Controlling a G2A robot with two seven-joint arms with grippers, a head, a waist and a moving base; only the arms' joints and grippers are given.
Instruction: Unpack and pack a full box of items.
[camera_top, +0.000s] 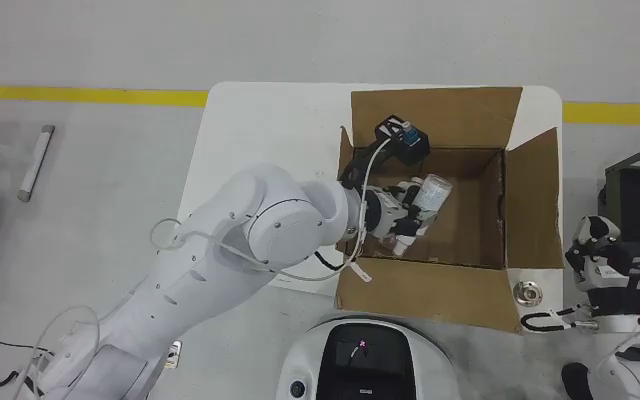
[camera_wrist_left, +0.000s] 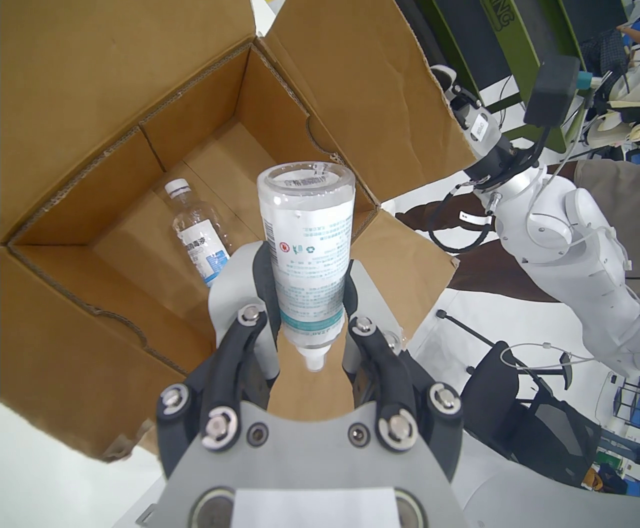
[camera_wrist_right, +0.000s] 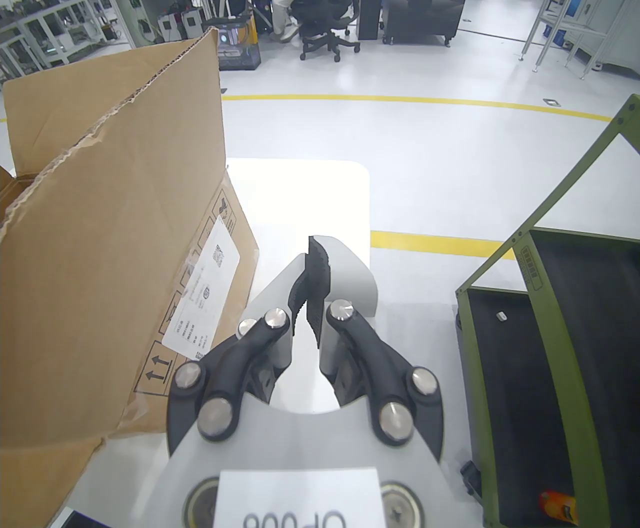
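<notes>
An open cardboard box (camera_top: 520, 190) stands on the white table (camera_top: 270, 130), flaps folded out. My left gripper (camera_wrist_left: 306, 280) hangs above it, shut on a clear plastic bottle (camera_wrist_left: 306, 240) with a white label, cap toward the wrist. The same bottle (camera_top: 430, 195) and left gripper (camera_top: 405, 215) sit at the box's left side in the top view. A second clear bottle (camera_wrist_left: 197, 235) with a blue-and-white label lies on the box floor (camera_wrist_left: 150, 235). My right gripper (camera_wrist_right: 312, 277) is shut and empty, low beside the box's outer wall (camera_wrist_right: 100, 260) at the table's right end.
A green-framed cart (camera_wrist_right: 560, 320) stands close to the right of the table. A yellow floor line (camera_top: 100, 96) runs behind the table. The box's right flap (camera_top: 530, 200) stands up between the two arms.
</notes>
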